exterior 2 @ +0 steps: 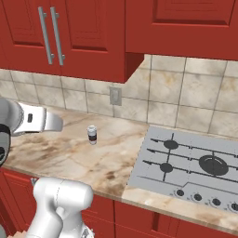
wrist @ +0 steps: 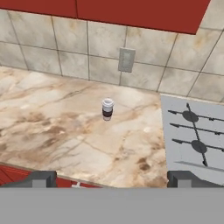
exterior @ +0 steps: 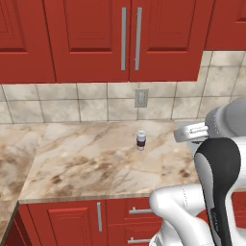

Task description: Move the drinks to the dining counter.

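One of the drinks, a small white container with a dark band (exterior: 141, 141) (exterior 2: 92, 135) (wrist: 107, 109), stands upright on the tile-backed marble worktop (exterior: 86, 163), a little in front of the wall. My gripper (wrist: 113, 179) hovers above the worktop's front edge, well short of the container. It is open, the two dark fingertips (wrist: 41, 178) stand far apart, and nothing is between them. In the left base view my white hand (exterior: 188, 131) hangs to the right of the container. The dining counter is out of view.
A grey cooktop (exterior 2: 195, 162) (wrist: 197, 140) is set into the worktop to the right of the container. A wall outlet (exterior: 141, 97) sits in the tiles behind it. Red upper cabinets (exterior: 120, 38) hang overhead and red drawers (exterior: 96, 216) lie below the front edge.
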Robot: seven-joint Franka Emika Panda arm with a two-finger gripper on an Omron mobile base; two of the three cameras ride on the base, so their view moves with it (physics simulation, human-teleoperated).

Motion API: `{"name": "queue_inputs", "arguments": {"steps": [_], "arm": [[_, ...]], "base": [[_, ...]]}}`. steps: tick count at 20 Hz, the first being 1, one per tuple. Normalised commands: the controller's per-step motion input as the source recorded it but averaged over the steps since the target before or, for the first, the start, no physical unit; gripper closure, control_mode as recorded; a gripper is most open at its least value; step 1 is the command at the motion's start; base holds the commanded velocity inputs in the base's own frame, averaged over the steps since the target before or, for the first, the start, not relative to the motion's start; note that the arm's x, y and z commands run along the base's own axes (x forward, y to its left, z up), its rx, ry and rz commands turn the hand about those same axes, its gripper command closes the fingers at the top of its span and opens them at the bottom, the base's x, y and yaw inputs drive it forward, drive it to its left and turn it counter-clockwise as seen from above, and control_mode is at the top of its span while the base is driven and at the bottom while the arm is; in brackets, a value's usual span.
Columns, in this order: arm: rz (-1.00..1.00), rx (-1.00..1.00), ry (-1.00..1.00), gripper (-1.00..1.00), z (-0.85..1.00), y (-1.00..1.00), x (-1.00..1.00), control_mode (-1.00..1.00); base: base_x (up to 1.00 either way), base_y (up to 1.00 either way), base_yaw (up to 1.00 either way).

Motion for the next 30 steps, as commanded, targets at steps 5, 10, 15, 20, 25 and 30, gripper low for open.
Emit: {"name": "queue_inputs", "arguments": {"steps": [5,10,15,20,25,30], "arm": [[0.0,0.0,0.0,-1.0,-0.28,0.16,0.13,-1.0],[0.0,0.0,0.0,-1.0,-0.24,0.03,0.06,-1.0],[0.0,0.0,0.01,-1.0,-0.14,0.0,0.07,-1.0],[0.0,0.0,0.05,-1.0,-0.11,0.0,0.14,-1.0],[0.0,0.0,0.05,-1.0,-0.21,0.0,0.17,-1.0],[0.0,0.0,0.04,-1.0,-0.23,0.0,0.18,-1.0]], "base": [[0.0,0.0,0.0],[0.0,0.0,0.0],[0.0,0.0,0.0],[0.0,0.0,0.0],[0.0,0.0,0.0],[0.0,0.0,0.0]]}}
